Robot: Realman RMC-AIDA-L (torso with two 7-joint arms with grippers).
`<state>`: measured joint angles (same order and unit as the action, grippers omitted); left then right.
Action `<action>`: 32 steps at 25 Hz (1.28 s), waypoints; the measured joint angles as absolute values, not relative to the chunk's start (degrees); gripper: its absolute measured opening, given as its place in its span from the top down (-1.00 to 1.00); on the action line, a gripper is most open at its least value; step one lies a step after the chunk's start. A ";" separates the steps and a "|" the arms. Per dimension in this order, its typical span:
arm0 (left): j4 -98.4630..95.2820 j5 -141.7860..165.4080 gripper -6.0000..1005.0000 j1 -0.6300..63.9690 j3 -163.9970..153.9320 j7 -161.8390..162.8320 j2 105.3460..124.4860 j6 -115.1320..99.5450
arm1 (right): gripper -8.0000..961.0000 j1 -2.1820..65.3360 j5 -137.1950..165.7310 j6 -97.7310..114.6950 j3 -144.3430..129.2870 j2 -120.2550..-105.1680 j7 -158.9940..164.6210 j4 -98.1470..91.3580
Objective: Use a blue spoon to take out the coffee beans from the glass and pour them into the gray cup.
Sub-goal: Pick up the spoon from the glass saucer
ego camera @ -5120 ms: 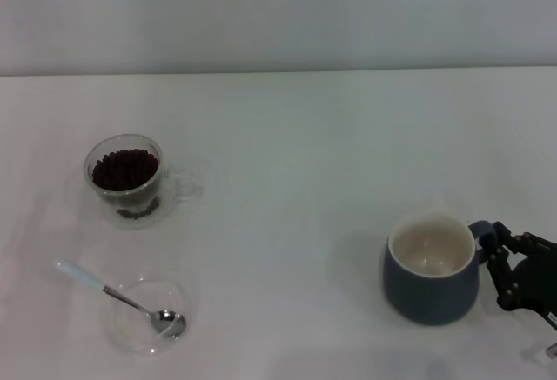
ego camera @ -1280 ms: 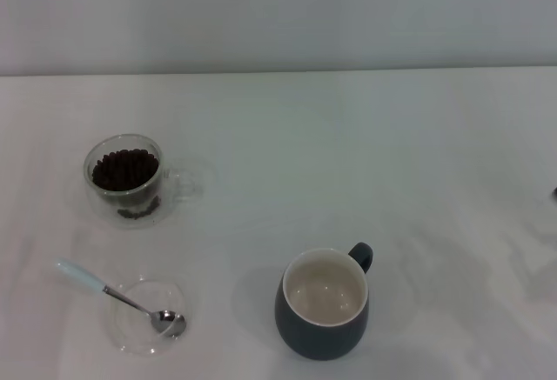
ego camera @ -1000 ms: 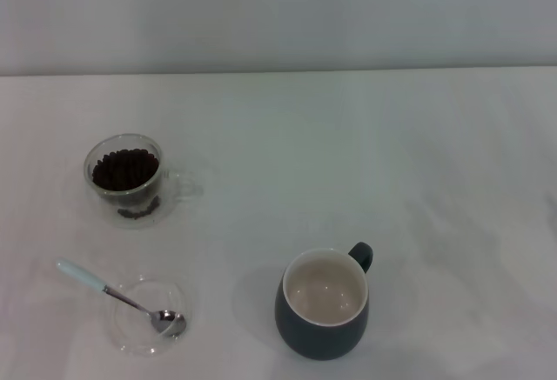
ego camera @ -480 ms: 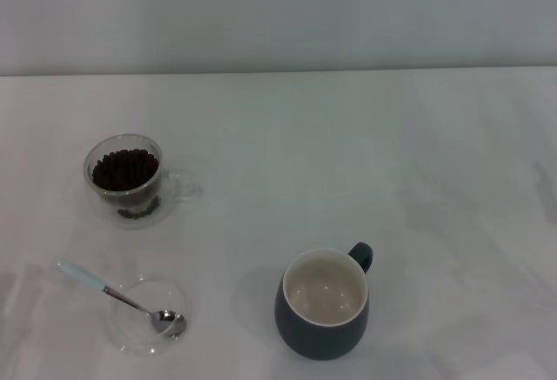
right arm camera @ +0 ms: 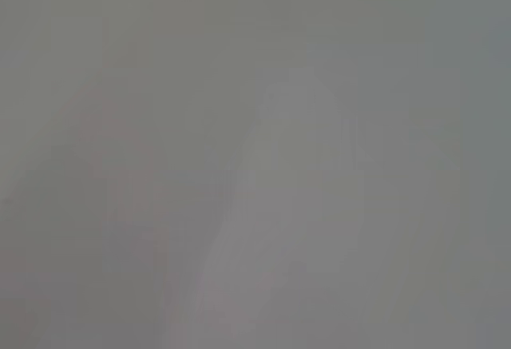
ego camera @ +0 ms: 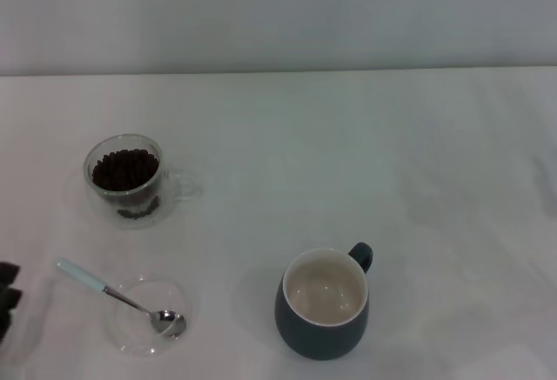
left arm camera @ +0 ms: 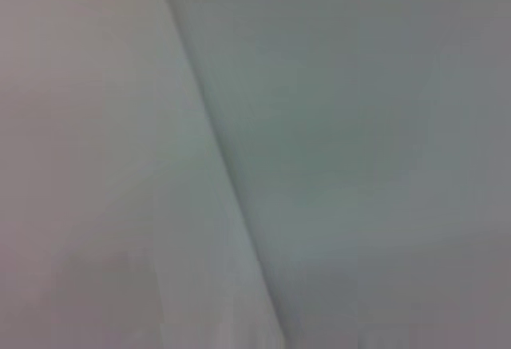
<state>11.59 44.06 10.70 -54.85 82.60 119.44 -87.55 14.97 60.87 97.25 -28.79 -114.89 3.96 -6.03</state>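
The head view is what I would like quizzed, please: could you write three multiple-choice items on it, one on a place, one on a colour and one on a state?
1. Where does the bowl of the blue spoon rest?
A. In the flat clear glass dish
B. In the gray cup
C. In the glass

2. What colour is the inside of the gray cup?
A. Black
B. Cream-white
C. Red

3. What state is the gray cup in?
A. Full of coffee beans
B. Tipped on its side
C. Upright and empty

Answers:
1. A, the metal bowl lies inside the dish, handle pointing out.
2. B, its pale interior shows plainly.
3. C, it stands upright; the beans are all in the glass.
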 joint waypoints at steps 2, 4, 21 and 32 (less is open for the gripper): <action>11.52 44.10 -0.24 11.81 -56.18 83.18 119.38 -86.61 | 0.27 15.02 61.12 97.28 -29.02 -114.95 3.87 -5.93; 11.52 44.29 -0.24 12.70 -57.15 83.34 119.37 -85.94 | 0.27 15.03 61.17 97.43 -29.28 -115.00 3.68 -5.58; 8.49 46.06 -0.24 15.67 -62.19 83.46 119.26 -81.10 | 0.27 14.18 61.26 99.80 -30.87 -115.04 3.63 -3.85; 7.58 48.20 -0.24 17.16 -62.23 83.18 119.18 -79.37 | 0.27 13.97 61.26 99.97 -31.02 -115.04 3.63 -3.25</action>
